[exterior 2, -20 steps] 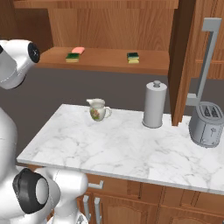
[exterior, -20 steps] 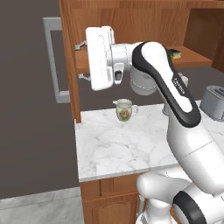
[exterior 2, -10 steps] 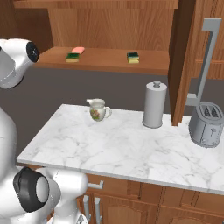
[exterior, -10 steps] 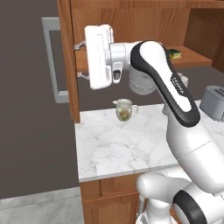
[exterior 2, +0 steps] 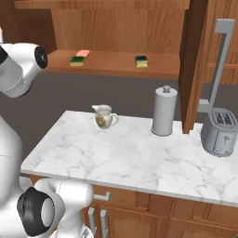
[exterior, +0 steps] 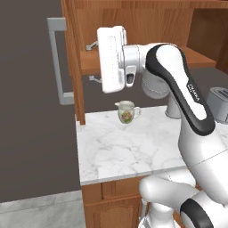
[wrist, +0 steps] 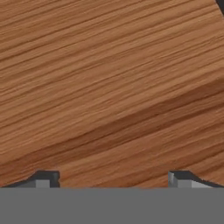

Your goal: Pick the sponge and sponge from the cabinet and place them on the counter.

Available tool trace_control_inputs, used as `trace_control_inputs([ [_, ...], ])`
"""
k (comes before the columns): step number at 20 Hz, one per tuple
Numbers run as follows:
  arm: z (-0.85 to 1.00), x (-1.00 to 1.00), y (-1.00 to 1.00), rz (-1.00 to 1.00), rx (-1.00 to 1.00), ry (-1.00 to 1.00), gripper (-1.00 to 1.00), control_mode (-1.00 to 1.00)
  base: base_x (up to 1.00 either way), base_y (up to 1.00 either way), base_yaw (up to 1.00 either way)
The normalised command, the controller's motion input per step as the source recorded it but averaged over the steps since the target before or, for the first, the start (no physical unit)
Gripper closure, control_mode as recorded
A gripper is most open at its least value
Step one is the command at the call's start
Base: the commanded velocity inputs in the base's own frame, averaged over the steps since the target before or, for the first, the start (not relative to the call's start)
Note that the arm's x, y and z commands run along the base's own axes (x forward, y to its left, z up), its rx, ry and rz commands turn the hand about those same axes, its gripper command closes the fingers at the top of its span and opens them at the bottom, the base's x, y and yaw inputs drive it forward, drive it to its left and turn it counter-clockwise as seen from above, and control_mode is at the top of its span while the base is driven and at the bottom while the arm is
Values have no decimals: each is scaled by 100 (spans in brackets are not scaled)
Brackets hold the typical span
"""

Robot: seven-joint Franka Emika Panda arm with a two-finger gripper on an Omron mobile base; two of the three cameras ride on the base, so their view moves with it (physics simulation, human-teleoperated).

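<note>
Two sponges lie on the cabinet shelf [exterior 2: 116, 69]: one sponge [exterior 2: 76, 61] at the left, the other sponge [exterior 2: 141, 61] further right. Both are yellow with dark green tops. My gripper [exterior: 92, 62] is raised in front of the cabinet and points left at the inner face of the open left door [exterior: 73, 67]. It is open with nothing between its fingers. In the hand view the gripper [wrist: 112, 178] faces reddish wood grain close up. The white marble counter [exterior 2: 130, 158] lies below.
A flat pink block [exterior 2: 83, 53] sits against the left sponge. On the counter stand a floral jug [exterior 2: 104, 116], a paper towel roll [exterior 2: 164, 111] and a toaster [exterior 2: 219, 131]. The right door [exterior 2: 193, 65] is swung open, its grey handle [exterior 2: 221, 60] sticking out.
The hand has drawn slightly right, away from the left door. The sponges, jug and the other counter things have not moved.
</note>
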Motion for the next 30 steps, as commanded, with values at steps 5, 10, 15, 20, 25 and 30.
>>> trace_control_inputs([
  [5, 0, -10, -15, 0, -16, -9, -100, -100, 0, 0, 0],
  [10, 0, -3, -22, 0, -18, -9, -100, -100, 0, 0, 0],
  [15, 0, 0, -26, 0, -20, -11, -100, -100, 0, 0, 0],
  [20, -1, 0, -21, 0, -24, -14, -100, -100, 0, 0, 0],
  [25, -1, 0, -23, 4, -20, -24, -100, -100, 0, 0, 0],
  [30, -2, -1, -36, 5, -19, -27, -100, -100, 0, 0, 0],
])
